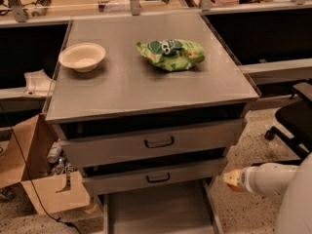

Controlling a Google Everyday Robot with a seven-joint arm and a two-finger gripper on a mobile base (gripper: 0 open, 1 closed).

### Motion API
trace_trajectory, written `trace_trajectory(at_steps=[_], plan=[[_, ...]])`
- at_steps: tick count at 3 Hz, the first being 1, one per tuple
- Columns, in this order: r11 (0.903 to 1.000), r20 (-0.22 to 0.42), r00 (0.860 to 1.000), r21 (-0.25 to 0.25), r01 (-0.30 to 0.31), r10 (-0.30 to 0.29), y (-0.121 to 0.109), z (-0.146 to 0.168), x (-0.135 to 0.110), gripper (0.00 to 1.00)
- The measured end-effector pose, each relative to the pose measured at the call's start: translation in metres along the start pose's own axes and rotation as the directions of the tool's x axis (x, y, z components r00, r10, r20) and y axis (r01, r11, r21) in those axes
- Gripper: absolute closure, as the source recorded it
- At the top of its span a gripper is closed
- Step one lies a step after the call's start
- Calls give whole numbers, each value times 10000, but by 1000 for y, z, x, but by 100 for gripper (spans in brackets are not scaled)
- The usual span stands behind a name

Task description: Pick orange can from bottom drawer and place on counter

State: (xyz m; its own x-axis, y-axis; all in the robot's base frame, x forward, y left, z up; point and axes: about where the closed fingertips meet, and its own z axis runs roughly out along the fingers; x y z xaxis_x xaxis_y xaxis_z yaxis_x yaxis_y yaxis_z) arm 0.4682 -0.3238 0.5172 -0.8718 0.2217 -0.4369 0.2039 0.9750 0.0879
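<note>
The orange can (pixel 235 183) sits at the tip of my gripper (pixel 231 178), lower right of the frame beside the bottom drawer (pixel 161 216); whether I grip it I cannot tell, and the counter (pixel 126 87) lies up-left.

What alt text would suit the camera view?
A robot's white arm is at lower right, its gripper with the orange can beside the pulled-out bottom drawer. On the grey counter above lie a white bowl and a green snack bag.

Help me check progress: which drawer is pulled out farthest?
The bottom drawer, its floor exposed; the two handled drawers barely protrude. The gripper sits right of it.
</note>
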Motion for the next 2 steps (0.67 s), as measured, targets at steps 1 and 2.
trace_trajectory(at_steps=[1, 2], plan=[[10000, -1, 10000, -1, 3, -3, 0, 0, 0, 100], [9993, -85, 9993, -82, 374, -375, 14, -5, 1, 100]])
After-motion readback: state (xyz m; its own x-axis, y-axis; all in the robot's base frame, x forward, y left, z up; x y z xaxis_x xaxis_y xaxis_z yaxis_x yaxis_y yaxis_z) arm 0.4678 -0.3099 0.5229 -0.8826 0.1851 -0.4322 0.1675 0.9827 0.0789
